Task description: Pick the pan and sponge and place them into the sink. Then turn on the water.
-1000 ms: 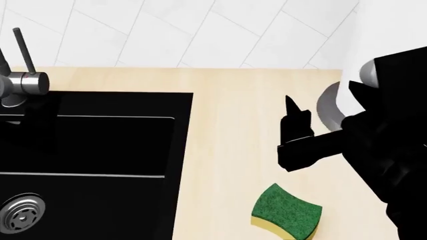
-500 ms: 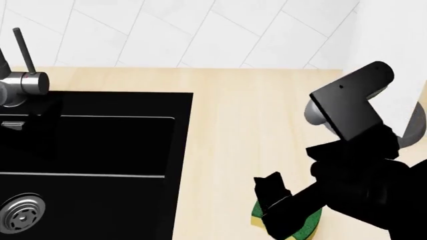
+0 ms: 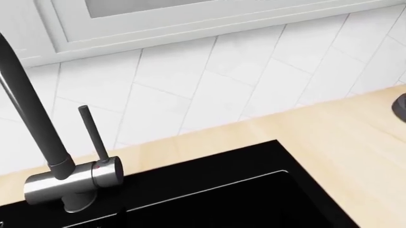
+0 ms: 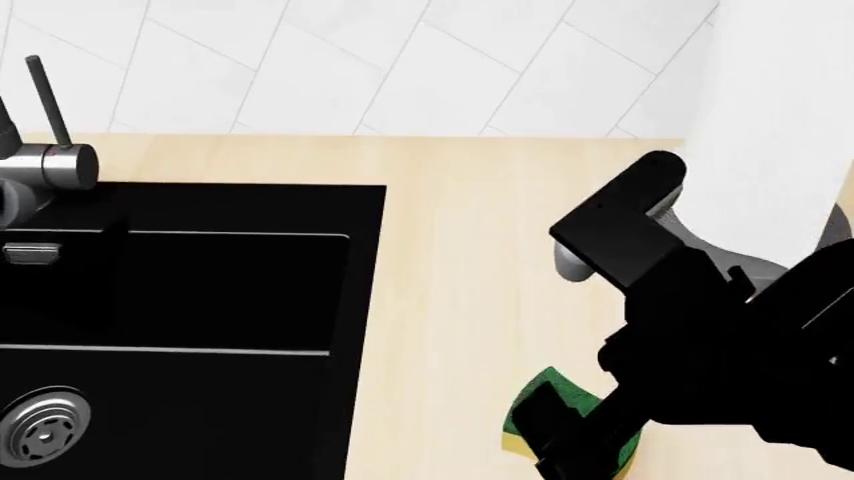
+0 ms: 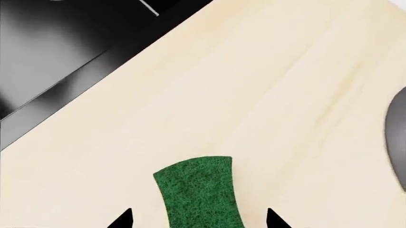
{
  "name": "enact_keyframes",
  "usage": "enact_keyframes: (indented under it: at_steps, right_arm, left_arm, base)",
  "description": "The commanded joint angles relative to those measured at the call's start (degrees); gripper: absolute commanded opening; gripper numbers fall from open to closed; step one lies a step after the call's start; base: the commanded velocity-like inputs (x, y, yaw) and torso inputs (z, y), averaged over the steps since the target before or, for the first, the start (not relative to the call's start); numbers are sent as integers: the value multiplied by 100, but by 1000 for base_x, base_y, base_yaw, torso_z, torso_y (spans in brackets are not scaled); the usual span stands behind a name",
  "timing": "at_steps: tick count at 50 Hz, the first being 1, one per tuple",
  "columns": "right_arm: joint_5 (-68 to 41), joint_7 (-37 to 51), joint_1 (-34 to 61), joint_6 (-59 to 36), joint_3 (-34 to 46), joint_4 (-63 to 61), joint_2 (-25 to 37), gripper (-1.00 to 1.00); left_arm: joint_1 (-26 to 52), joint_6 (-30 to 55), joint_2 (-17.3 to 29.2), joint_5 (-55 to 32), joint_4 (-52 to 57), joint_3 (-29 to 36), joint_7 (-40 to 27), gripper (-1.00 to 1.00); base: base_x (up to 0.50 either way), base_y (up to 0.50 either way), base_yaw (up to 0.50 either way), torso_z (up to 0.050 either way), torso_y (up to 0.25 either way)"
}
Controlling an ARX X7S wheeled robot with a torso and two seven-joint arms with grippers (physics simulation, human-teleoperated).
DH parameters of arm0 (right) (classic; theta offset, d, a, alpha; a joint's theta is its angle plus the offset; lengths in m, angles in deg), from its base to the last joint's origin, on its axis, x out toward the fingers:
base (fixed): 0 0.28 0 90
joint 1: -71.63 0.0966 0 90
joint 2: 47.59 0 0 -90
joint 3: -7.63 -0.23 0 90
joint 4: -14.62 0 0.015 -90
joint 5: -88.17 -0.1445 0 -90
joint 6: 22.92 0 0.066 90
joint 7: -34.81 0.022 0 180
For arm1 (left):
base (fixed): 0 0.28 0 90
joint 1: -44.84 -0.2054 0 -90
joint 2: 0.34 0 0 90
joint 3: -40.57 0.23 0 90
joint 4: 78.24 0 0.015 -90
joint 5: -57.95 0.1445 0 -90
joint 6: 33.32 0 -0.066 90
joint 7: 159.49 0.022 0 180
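Observation:
The sponge (image 5: 199, 192), dark green on top with a yellow edge, lies flat on the wooden counter right of the sink (image 4: 200, 300). In the head view the sponge (image 4: 551, 392) is mostly covered by my right gripper (image 4: 563, 442). My right gripper (image 5: 198, 221) is open, with one fingertip on each side of the sponge and a gap to both. The grey faucet (image 3: 76, 178) with its thin upright lever (image 3: 92, 133) stands at the sink's back rim, and no stream shows. The pan is out of view. My left gripper shows at the left edge of the head view, over the sink.
A white paper-towel roll (image 4: 767, 120) on a grey round base (image 5: 398, 137) stands at the counter's right end, behind my right arm. A white tiled wall (image 4: 400, 60) backs the counter. The sink has a steel drain (image 4: 40, 425) and an overflow slot (image 4: 30, 253).
My right arm has swung down and toward the counter's front edge. Its gripper went from hovering behind the sponge to sitting over it, hiding most of it in the head view.

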Motion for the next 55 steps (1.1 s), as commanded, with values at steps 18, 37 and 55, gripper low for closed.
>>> enact_keyframes:
  at_steps: [18,37,55]
  right_arm:
    - [970,-847,-118,994,1224,553,-243,100]
    - [1055,-978,-351,1309,1304,983,-388,100]
    - [826,-885,-431,1330,1089,926,-337,-100]
  left_arm:
    - [-188,-145,103,-38,-88,-26,100,100]
    - [-125,-111,88,-52,-113,31,70,100]
    - [-172,-206,91,-31,-156,102,104,100]
  base:
    - [0,0,0,0,0]
    - [0,0,0,0,0]
    - [0,0,0,0,0]
